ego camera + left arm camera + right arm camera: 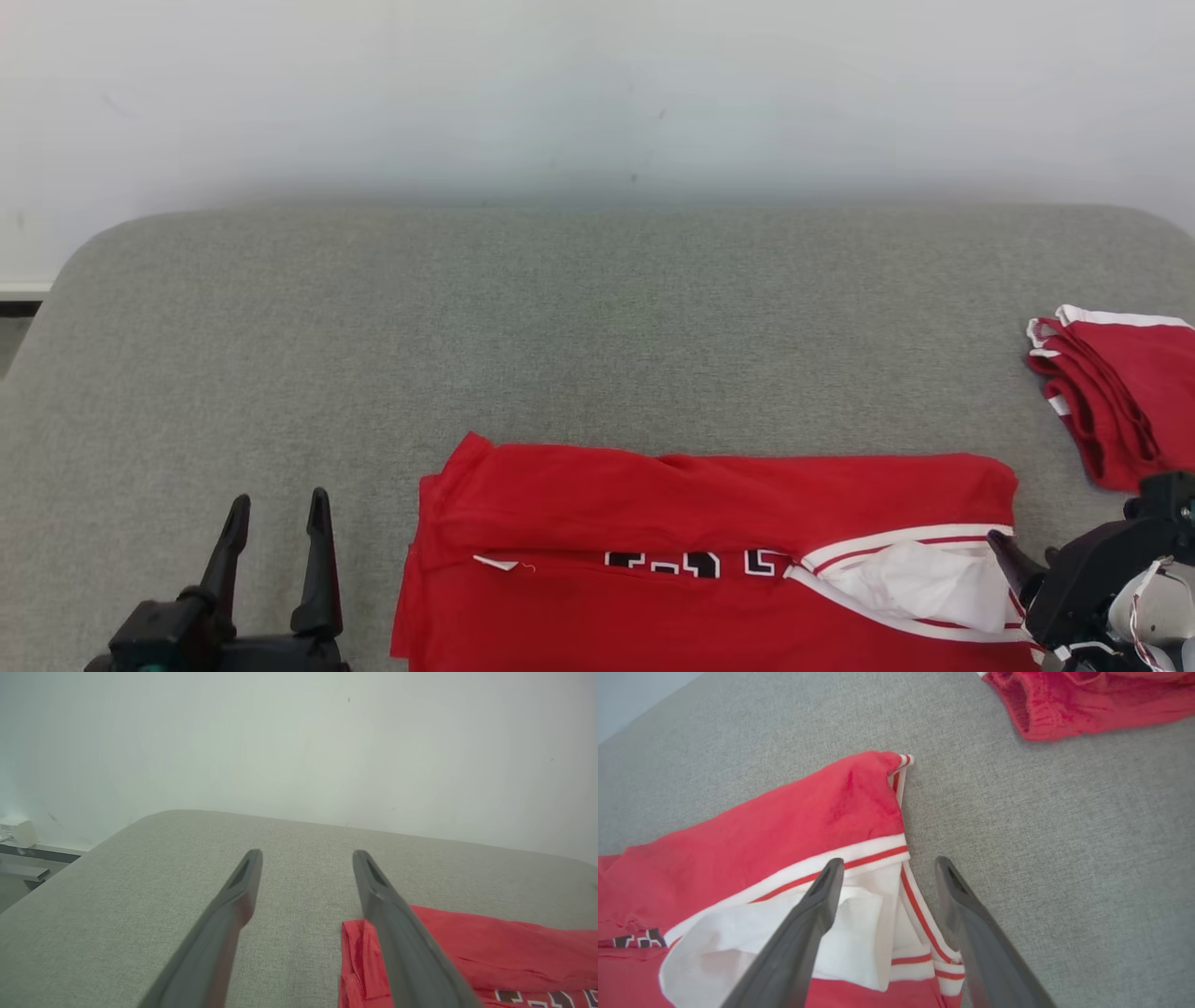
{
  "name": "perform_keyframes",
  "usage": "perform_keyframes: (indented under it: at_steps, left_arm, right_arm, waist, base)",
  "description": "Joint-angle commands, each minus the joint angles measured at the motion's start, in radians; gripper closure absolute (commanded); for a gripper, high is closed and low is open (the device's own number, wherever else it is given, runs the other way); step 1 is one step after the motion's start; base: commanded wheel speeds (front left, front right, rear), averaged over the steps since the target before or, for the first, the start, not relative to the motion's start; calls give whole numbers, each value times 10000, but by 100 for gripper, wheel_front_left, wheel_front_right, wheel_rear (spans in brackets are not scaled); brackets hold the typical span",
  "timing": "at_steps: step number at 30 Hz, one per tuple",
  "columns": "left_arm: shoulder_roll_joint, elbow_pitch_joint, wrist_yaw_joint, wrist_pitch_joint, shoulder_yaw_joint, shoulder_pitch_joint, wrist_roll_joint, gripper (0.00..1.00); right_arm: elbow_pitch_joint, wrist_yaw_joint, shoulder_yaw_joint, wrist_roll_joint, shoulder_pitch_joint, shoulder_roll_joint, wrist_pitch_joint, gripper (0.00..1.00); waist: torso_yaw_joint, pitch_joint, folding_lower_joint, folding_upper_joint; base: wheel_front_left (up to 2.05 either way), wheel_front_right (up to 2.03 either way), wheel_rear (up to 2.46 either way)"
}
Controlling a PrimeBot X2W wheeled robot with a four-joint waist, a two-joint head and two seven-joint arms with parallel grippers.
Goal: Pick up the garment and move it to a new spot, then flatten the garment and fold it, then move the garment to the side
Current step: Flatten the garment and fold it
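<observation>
Left gripper [280, 497] gaping wide, empty, beside the folded red jersey [709, 495] at the table's [560, 327] near edge; right gripper [889, 861] equally wide, empty, straddling its white-trimmed end in the wrist view.

— Where does the garment [709, 551] lie?
— At the near edge of the grey padded surface [560, 327], right of centre: a red jersey folded lengthwise, lying flat, white-and-red trim at its right end, black lettering along the fold.

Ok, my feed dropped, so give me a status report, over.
Left gripper, jaws open, beside the red jersey. Right gripper, jaws open, over its white-trimmed end. Jersey folded on the grey surface. Second red garment far right, apart.
</observation>
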Motion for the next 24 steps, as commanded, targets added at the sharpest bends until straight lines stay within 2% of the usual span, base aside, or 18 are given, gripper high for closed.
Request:
perform_keyframes:
  at_steps: [1, 12, 18, 19, 20, 21, 24]
  left_arm:
    - [-79, 79, -169, -40, 80, -275, 180, 0]
    - [-299, 513, -659, -41, 183, -938, 449, 0]
    - [-381, 712, -775, -41, 215, -1113, 514, 0]
    - [-388, 731, -792, -40, 239, -1117, 509, 0]
    - [-393, 739, -809, -40, 257, -1114, 506, 0]
    - [-395, 750, -824, -41, 275, -1106, 510, 0]
    - [-410, 756, -859, -41, 328, -1085, 493, 0]
  right_arm:
    - [368, 1, -142, -127, -180, 73, 54, 0]
    - [1879, 1, -542, -598, -756, 195, -165, 0]
    - [2684, 7, -196, -684, -777, 472, 295, 0]
    - [2703, 14, -70, -694, -774, 498, 331, 26]
    - [2676, 21, 62, -680, -784, 501, 280, 81]
    - [2598, 27, 169, -619, -802, 502, 115, 100]
    - [2452, 10, 136, -518, -875, 302, -181, 100]
  waist:
    - [203, 165, 0, 0]
    - [583, 592, 0, 0]
    - [678, 696, 0, 0]
    - [677, 700, 0, 0]
    - [672, 704, 0, 0]
    - [664, 704, 0, 0]
    - [644, 676, 0, 0]
  base:
    - [0, 0, 0]
    - [0, 0, 0]
    - [0, 0, 0]
    - [0, 0, 0]
    - [0, 0, 0]
    - [0, 0, 0]
    - [0, 0, 0]
